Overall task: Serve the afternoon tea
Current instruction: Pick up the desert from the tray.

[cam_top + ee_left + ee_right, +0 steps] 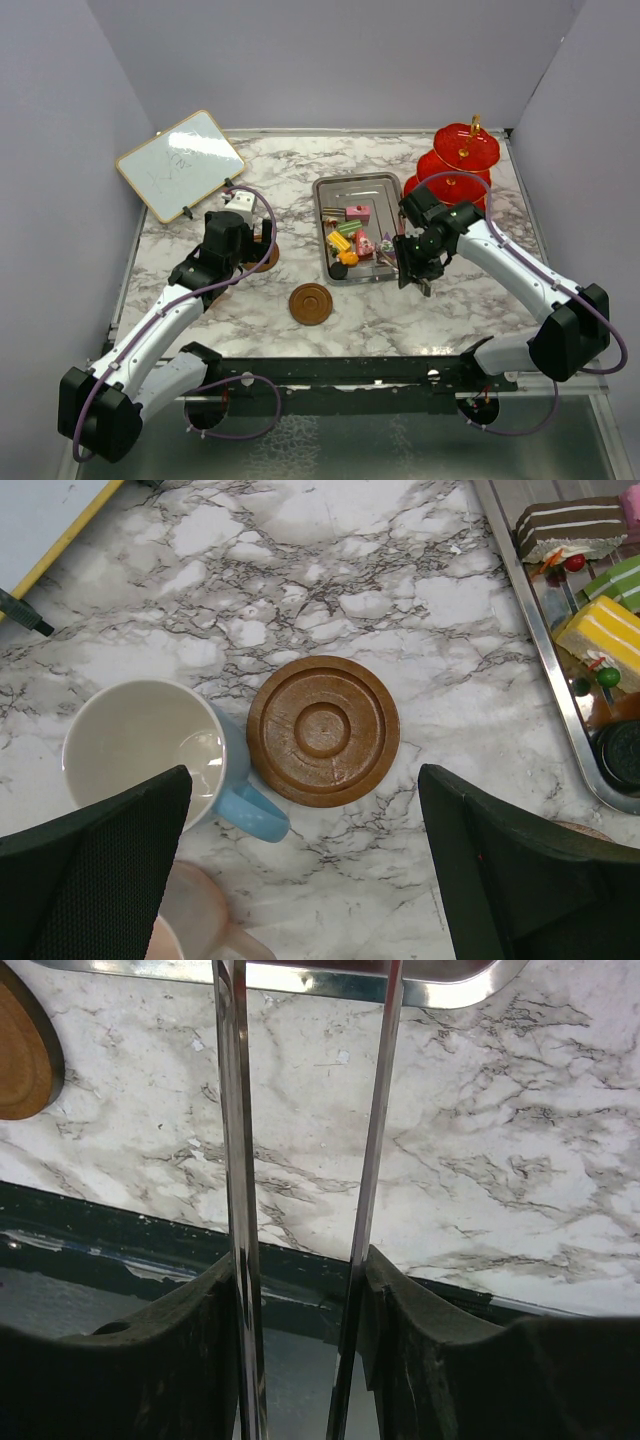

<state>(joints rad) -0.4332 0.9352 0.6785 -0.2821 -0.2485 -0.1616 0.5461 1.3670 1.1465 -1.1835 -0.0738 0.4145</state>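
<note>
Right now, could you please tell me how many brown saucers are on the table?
2. One saucer lies on bare marble in front of the steel tray; the other saucer lies below the open left gripper, beside the blue cup. More may be hidden.

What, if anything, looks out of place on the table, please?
Nothing is spilled or damaged. The blue cup stands on the marble beside the saucer, not on it, and the cakes lie jumbled in the steel tray.

Glossy marbled table [450,310], polished steel tray [345,190], mirror-bright metal tongs [232,1160], smooth wooden saucer [323,730]
</note>
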